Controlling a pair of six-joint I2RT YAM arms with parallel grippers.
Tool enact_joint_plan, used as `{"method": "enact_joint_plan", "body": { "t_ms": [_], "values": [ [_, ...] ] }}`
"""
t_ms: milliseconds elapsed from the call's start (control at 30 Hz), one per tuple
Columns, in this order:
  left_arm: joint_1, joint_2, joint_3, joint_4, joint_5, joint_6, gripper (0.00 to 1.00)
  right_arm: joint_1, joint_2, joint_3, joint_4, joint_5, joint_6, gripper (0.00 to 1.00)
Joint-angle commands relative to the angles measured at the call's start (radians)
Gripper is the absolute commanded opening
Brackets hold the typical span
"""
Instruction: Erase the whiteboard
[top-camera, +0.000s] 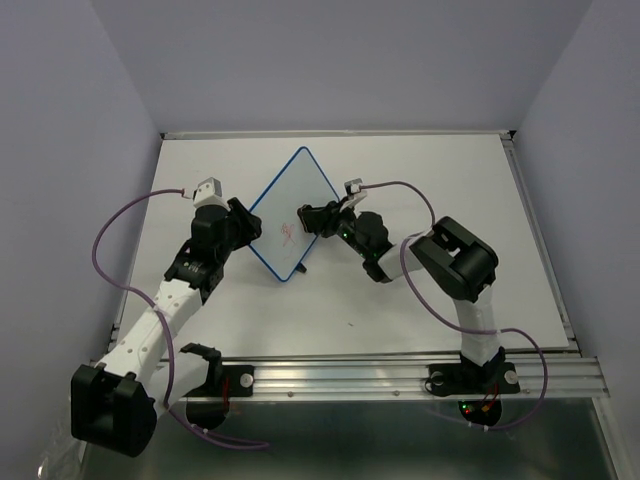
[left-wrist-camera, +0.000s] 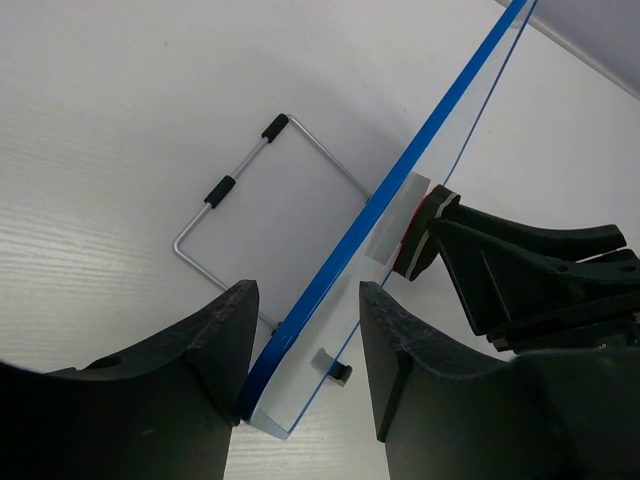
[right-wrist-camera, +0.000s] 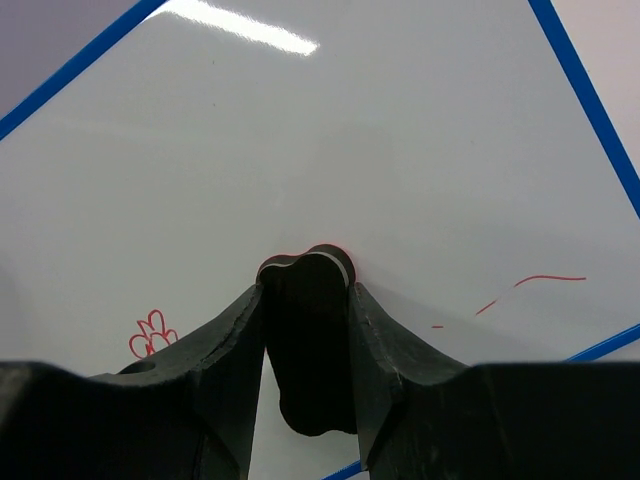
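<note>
Nearest the top camera, the 2 arm bases sit at the near edge of the tabletop (top-camera: 430, 180), and both arms reach inward toward its middle. Between them the whiteboard (top-camera: 300, 195) stands propped and tilted around the tabletop's centre, 1 corner pointing to the far edge. The left gripper (left-wrist-camera: 305, 295) straddles its blue rim, 1 finger on each side; whether it truly pinches the board I cannot tell. The right gripper (right-wrist-camera: 305, 290) is pinched on a black eraser (right-wrist-camera: 305, 350), whose end presses against the board's face. A wire stand (left-wrist-camera: 235, 185) shows behind the board. Red scribbles (right-wrist-camera: 152, 335) mark the face beside the eraser.
</note>
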Motion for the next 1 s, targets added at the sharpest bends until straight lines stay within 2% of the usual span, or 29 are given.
{"method": "enact_joint_plan", "body": {
  "t_ms": [0,167,433,700,800,967],
  "values": [
    [-0.006,0.005,-0.002,0.042,0.003,0.021,0.55,-0.003,0.031,-0.001,0.045,-0.144,0.008,0.01],
    [-0.006,0.006,-0.006,0.044,0.015,0.017,0.56,0.045,0.008,0.002,-0.004,-0.255,-0.086,0.01],
    [-0.006,0.002,-0.016,0.045,0.02,0.017,0.56,0.154,-0.004,0.007,-0.157,-0.272,-0.228,0.01],
    [-0.006,0.005,-0.021,0.045,0.012,0.016,0.55,0.208,-0.013,0.001,-0.194,-0.296,-0.269,0.01],
    [-0.006,0.003,-0.027,0.044,0.006,0.014,0.55,0.208,-0.023,-0.004,-0.176,-0.258,-0.245,0.01],
    [-0.006,-0.006,-0.041,0.042,0.0,0.01,0.55,0.195,-0.05,-0.008,-0.133,-0.045,-0.191,0.01]
  ]
}}
